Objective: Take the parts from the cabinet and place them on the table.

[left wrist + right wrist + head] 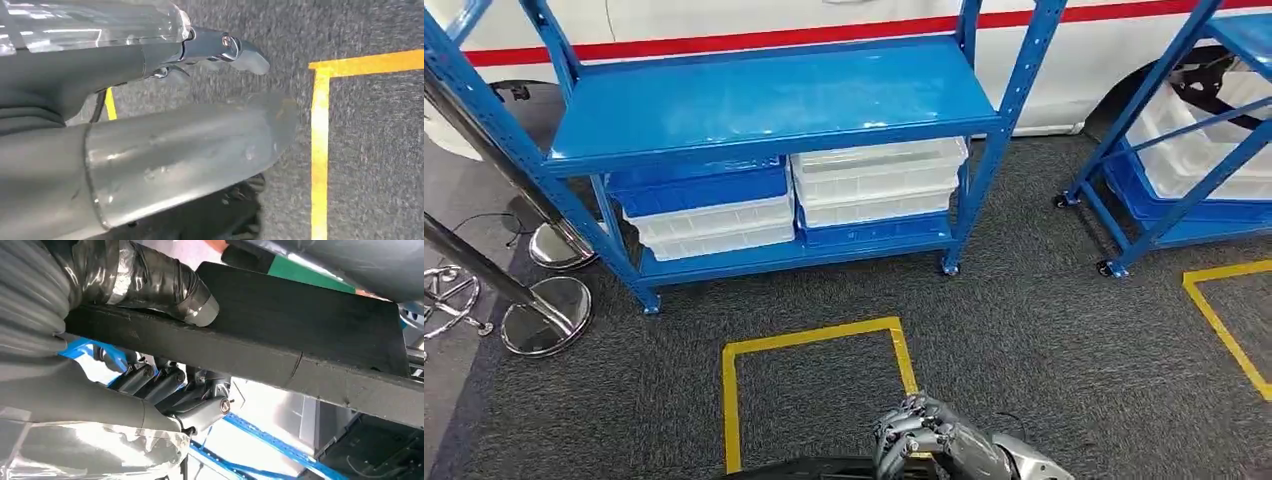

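Note:
The blue cabinet stands ahead on the carpet, its upper shelf bare. White bins and a blue-and-white stack of bins sit on its bottom shelf. At the bottom of the head view my right hand curls over the edge of a black part. In the right wrist view that black part is a flat slab clamped between the taped thumb and the fingers. My left hand hangs over the carpet, thumb and fingers apart with only floor between them.
A yellow tape square marks the floor before the cabinet, with another tape outline to the right. A second blue rack with white bins stands at right. Chrome stanchion bases are at left. A white vehicle is behind.

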Robot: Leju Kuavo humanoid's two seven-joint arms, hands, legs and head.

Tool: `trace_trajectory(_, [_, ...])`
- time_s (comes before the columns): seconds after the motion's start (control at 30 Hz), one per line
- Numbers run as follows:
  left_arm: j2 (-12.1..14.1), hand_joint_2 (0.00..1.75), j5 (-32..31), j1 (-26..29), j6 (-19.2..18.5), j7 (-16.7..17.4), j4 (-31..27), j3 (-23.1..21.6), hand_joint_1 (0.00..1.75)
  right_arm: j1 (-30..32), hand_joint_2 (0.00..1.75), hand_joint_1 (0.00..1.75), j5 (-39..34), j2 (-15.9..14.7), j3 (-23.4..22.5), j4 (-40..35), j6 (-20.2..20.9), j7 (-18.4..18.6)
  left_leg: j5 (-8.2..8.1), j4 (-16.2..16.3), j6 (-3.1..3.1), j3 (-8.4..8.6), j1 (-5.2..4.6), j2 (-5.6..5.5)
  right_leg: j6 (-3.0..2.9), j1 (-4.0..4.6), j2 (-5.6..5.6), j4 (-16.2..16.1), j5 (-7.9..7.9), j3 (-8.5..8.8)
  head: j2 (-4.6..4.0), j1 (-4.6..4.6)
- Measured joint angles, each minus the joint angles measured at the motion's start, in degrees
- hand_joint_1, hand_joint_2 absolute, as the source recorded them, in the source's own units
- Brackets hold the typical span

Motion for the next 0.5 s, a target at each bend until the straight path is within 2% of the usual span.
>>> trace_trajectory(0.03, [-0.02,0.0,-0.04,0.02,0.22,0.04,0.0,-0.13,0.0,-0.05,1.75,1.66,-0.15,0.0,-0.04,-0.13,0.11,-0.02,-1.03,-2.5,-0.11,1.57,0.15,-2.18,0.44,-0.01,0.37,0.59,-0.07,-0.69,0.0,0.0])
trace_trajectory(0.07, [-0.02,0.0,-0.06,0.11,0.37,0.07,-0.02,-0.22,0.0,-0.2,1.75,1.66,-0.24,0.0,-0.09,-0.2,0.22,-0.02,-0.55,-2.28,0.67,1.39,-0.23,-2.7,0.93,0.05,1.07,1.12,0.08,-1.3,0.0,0.0])
trace_trajectory(0.1, [-0.02,0.0,-0.09,0.08,0.44,0.15,0.0,-0.31,0.0,-0.2,1.75,1.66,-0.31,0.0,-0.09,-0.26,0.33,-0.04,-0.96,-2.59,0.96,0.82,-0.16,-2.2,1.33,0.17,1.48,1.47,0.33,-1.64,-0.02,0.02])
trace_trajectory(0.17, [-0.04,0.0,-0.15,-0.01,0.5,0.17,-0.02,-0.61,0.0,-0.16,1.75,1.66,-0.33,0.0,-0.11,-0.31,0.37,-0.07,-0.68,-2.43,1.99,0.63,-0.3,-1.18,2.35,0.04,2.58,1.04,1.08,-2.05,0.0,0.02])
trace_trajectory(0.2, [-0.15,0.0,-0.15,-0.09,0.52,0.17,-0.02,-0.7,0.0,-0.08,1.75,1.66,-0.37,0.0,-0.13,-0.31,0.46,-0.07,-0.2,-2.84,2.73,0.45,-0.02,-0.38,2.48,-0.19,2.18,1.43,0.87,-2.33,0.0,0.0])
trace_trajectory(0.23, [-0.15,0.0,-0.15,-0.16,0.67,0.15,0.0,-0.76,0.0,-0.11,1.75,1.66,-0.57,0.0,-0.2,-0.33,0.48,-0.07,0.03,-2.86,3.1,0.25,-0.12,0.12,2.54,0.03,-0.04,2.89,-0.65,-2.93,0.0,0.04])
trace_trajectory(0.27, [-0.15,0.0,-0.15,-0.16,1.11,0.17,-0.02,-0.9,0.0,-0.17,1.75,1.66,-0.72,0.0,-0.22,-0.33,0.55,-0.07,0.25,-2.85,3.49,-0.05,-0.28,0.73,2.69,0.08,-1.41,6.3,-3.29,-4.41,0.0,0.0])
trace_trajectory(0.33, [-0.17,0.0,-0.13,0.02,2.91,0.85,0.0,-1.07,0.0,0.0,1.75,1.66,-1.11,0.04,-0.24,-0.33,0.52,-0.07,0.54,-2.78,3.87,-0.69,-0.66,2.1,2.91,0.02,-2.09,15.35,-7.95,-8.08,0.0,0.02])
trace_trajectory(0.37, [-0.17,0.0,-0.15,0.04,3.5,1.23,0.0,-1.09,0.0,0.12,1.75,1.66,-1.27,0.04,-0.24,-0.33,0.48,-0.07,0.64,-2.76,3.91,-0.93,-0.78,2.78,2.92,0.04,-2.17,18.14,-8.81,-9.01,0.0,0.0])
trace_trajectory(0.4, [-0.2,0.0,-0.17,0.05,3.54,1.49,0.0,-1.11,0.0,0.26,1.75,1.66,-1.33,0.04,-0.24,-0.33,0.37,-0.09,0.74,-2.74,3.88,-1.06,-0.89,3.39,2.83,0.04,-2.23,18.22,-8.3,-8.58,-0.02,0.02])
trace_trajectory(0.43, [-0.2,0.0,-0.17,0.03,3.19,1.53,0.0,-1.2,0.0,0.34,1.75,1.66,-1.33,0.07,-0.24,-0.33,0.33,-0.09,0.78,-2.74,3.82,-1.09,-0.95,3.99,2.65,0.06,-2.36,15.63,-6.68,-6.74,0.0,0.0])
trace_trajectory(0.47, [-0.28,0.0,-0.17,-0.01,2.66,1.53,0.0,-1.29,0.0,0.36,1.75,1.66,-1.42,0.11,-0.24,-0.33,0.26,-0.09,0.8,-2.74,3.78,-1.01,-1.02,4.57,2.32,0.14,-2.73,10.64,-4.33,-3.5,0.0,0.02])
trace_trajectory(0.5, [-0.31,0.0,-0.17,-0.05,2.27,1.53,-0.02,-1.38,0.0,0.37,1.75,1.66,-1.57,0.15,-0.24,-0.33,0.22,-0.09,0.81,-2.74,3.72,-0.91,-1.07,4.93,1.91,0.32,-3.64,5.99,-2.59,-0.71,-0.02,0.02])
